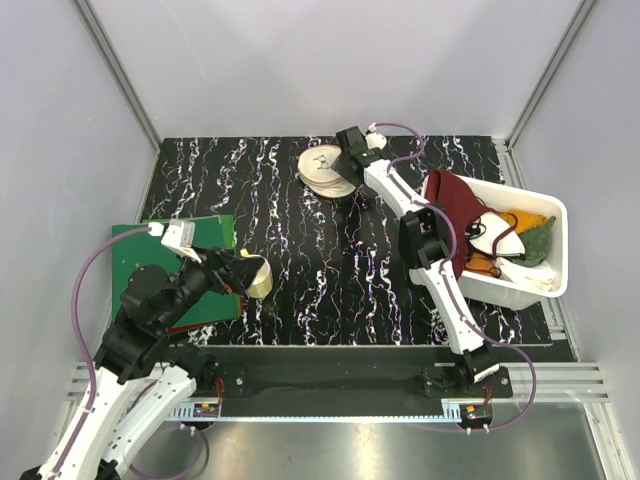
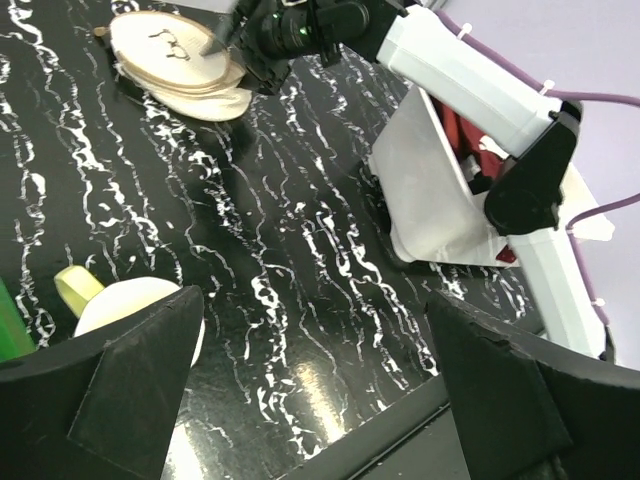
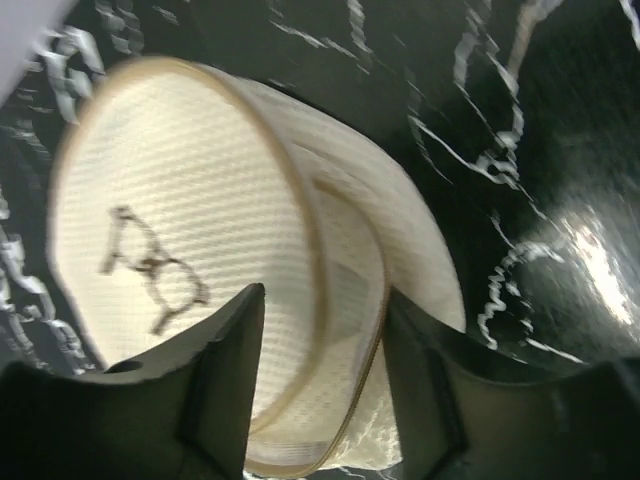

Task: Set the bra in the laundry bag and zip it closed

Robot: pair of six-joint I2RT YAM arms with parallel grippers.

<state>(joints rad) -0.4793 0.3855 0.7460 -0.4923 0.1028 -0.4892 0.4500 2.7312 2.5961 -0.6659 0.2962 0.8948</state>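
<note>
**Laundry bag**
- Located at the far middle of the black marbled table, lying flat.
- Round, cream-white mesh, with a tan zipper rim and a dark mark on the upper face.
- Two layers offset at the edge nearest the right arm, the upper rim standing clear of the lower layer.

**Right gripper**
- Positioned over that same edge of the bag, arm stretched out from its base at the near right.
- Fingers partly open, one on each side of the upper rim, with the rim running up between them.
- Gap visible between the rim and the left-hand finger only.
- No firm hold on the mesh to be seen.

**Bra**
- Located in the white bin on the right side of the table, well apart from the bag.
- Dark red, heaped against the bin's far-left corner and partly hidden behind the right arm.
- Sharing the bin with an orange cloth and a green cloth.

**Left gripper**
- Positioned over the near-left part of the table, pointing toward the far right.
- Fingers spread fully wide, nothing between them, nothing held.
- Cream-yellow cup just beside the left-hand finger, outside the gap.
- Green board at the table's left edge, below the arm.
</note>
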